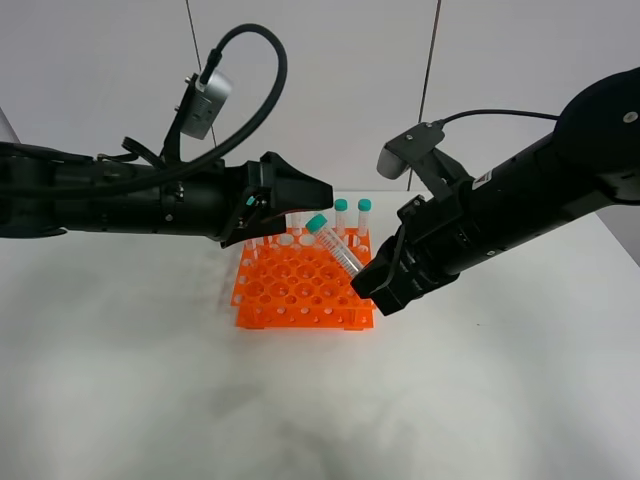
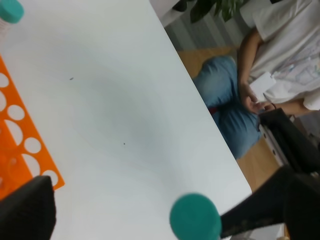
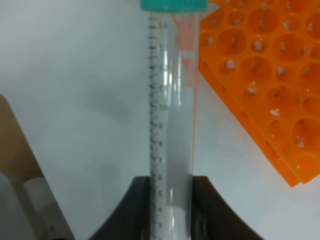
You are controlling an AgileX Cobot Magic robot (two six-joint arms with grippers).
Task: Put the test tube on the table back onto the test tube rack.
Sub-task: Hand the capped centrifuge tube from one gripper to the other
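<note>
Right gripper (image 1: pixel 368 282) clenches the clear, teal-capped test tube (image 1: pixel 336 246), tilted above the right side of the orange holed rack (image 1: pixel 290 292); left gripper (image 1: pixel 292 205) gapes, released.

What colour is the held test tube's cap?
Teal-green cap on the test tube; clearest in exterior high view.

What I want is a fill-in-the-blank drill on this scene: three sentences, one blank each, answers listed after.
1. The right gripper is ____ on the test tube.
2. The left gripper has its jaws ____.
3. The test tube rack standing on the table is ____ in colour.

Missing words: shut; open; orange.
</note>
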